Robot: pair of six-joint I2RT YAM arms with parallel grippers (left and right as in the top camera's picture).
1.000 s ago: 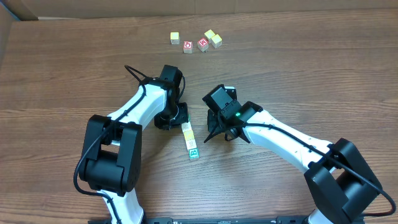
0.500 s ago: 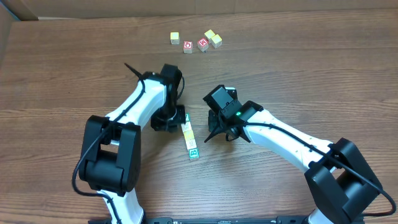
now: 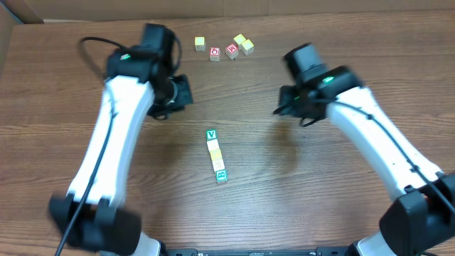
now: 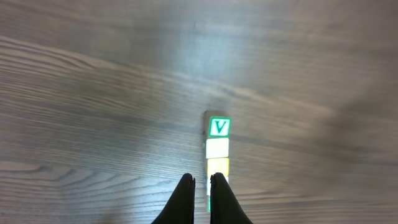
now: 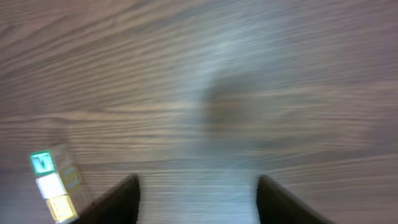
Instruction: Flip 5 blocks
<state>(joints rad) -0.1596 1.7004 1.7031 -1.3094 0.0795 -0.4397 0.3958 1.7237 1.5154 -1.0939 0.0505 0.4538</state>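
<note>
A short row of blocks (image 3: 215, 154) lies mid-table, running from a green V cube (image 3: 211, 134) at the far end to a green-framed cube (image 3: 221, 175) at the near end. My left gripper (image 3: 179, 94) is shut and empty, up and to the left of the row. In the left wrist view the closed gripper (image 4: 202, 182) sits just short of the V cube (image 4: 219, 127) and the white cube (image 4: 217, 148). My right gripper (image 3: 284, 109) hangs open and empty, to the right of the row. The right wrist view is blurred; its gripper (image 5: 198, 186) is spread wide, with the V cube (image 5: 42, 162) at lower left.
A loose group of cubes lies at the back of the table: a pale yellow one (image 3: 200, 43), two red-faced ones (image 3: 215, 53) (image 3: 232, 50) and two more yellow ones (image 3: 244, 43). A cardboard edge (image 3: 21, 11) shows at the back left.
Both arms have drawn back from the row, the left to the upper left, the right to the upper right. The right gripper has opened. The V cube now shows at the row's far end.
</note>
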